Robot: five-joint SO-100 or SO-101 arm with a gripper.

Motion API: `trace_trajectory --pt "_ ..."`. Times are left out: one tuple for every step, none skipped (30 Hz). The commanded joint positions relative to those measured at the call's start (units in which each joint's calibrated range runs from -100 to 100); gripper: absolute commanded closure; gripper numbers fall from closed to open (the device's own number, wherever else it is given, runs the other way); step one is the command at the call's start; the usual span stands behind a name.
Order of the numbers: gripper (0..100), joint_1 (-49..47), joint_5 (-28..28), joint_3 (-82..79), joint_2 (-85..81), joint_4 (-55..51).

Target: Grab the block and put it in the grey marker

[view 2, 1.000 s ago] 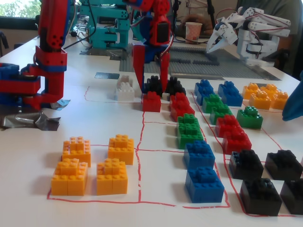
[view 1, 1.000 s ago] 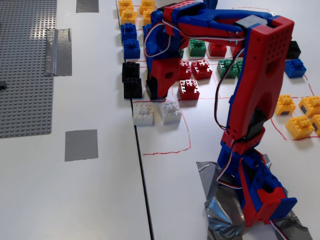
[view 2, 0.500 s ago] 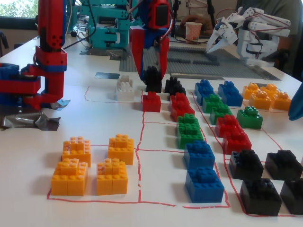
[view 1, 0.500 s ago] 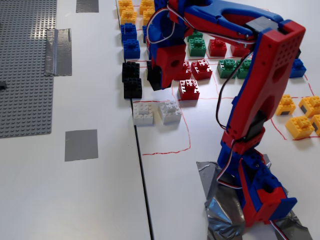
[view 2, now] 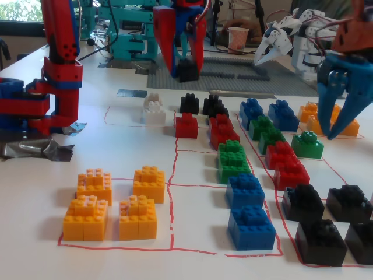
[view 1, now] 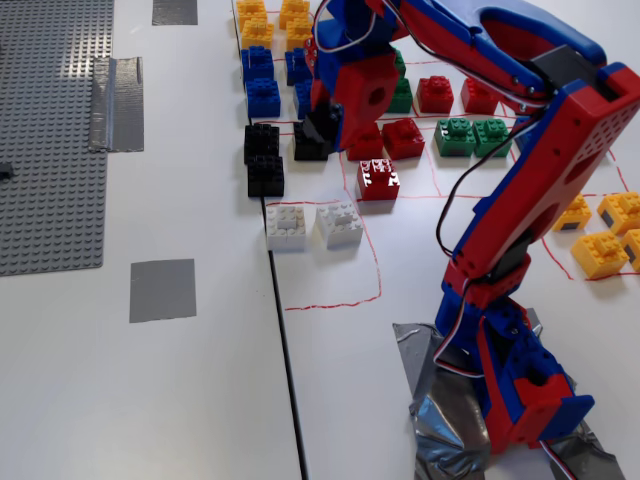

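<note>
1. White table point(view 1: 180, 400) in a lab, red grid lines sorting coloured bricks, more arms on the bench behind. Studded grey baseplate point(view 1: 45, 150) at 9 o'clock in the top-down fixed view.
2. My gripper point(view 1: 322, 125) is pinched on the black block point(view 1: 312, 137). The low fixed view shows the block point(view 2: 187, 69) held between the red fingers point(view 2: 165, 35), clear of the table and above the three black bricks point(view 1: 264, 158) left.
3. Target is the grey marker point(view 1: 161, 289), well apart at about 7 o'clock from the block in the top-down view.
4. Plan: hold the squeeze and keep height until I've cleared the black bricks and the white bricks point(view 1: 313, 224), which lie near the path.
5. Swing toward 7 o'clock, stop with the block centred over the patch, then lower straight.
6. Release only once the block touches flat. The patch looks clearly bigger than the block, so a slight skew stays within its edge.
</note>
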State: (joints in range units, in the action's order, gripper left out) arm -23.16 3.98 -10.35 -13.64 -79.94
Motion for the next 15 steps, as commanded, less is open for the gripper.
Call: trace_trajectory --pt "100 0.2 -1.2 6.9 -4.8 -1.4" --pt "100 -0.2 -1.6 7.8 -4.8 -1.9" --pt "100 -0.6 -2.0 8.7 -4.8 -2.4" --pt "100 -1.0 -2.3 9.6 -4.8 -2.9" --pt "100 -1.5 -2.8 10.4 -4.8 -3.4" --pt "100 -2.0 -3.4 10.9 -4.8 -3.8" --pt "100 -2.6 -4.0 11.4 -4.8 -4.5" --pt "100 -3.2 -4.3 11.8 -4.8 -5.2" --pt "100 -4.2 -4.6 12.3 -4.8 -6.2" --pt "100 -5.4 -5.0 12.6 -4.8 -7.1" --pt "100 -6.3 -5.2 13.2 -4.8 -7.7" --pt "100 -7.2 -5.6 13.6 -4.8 -8.1" --pt "100 -7.9 -6.1 14.1 -4.7 -8.3" --pt "100 -8.8 -6.5 14.5 -4.7 -8.3" --pt "100 -9.7 -6.9 14.6 -4.6 -8.3"
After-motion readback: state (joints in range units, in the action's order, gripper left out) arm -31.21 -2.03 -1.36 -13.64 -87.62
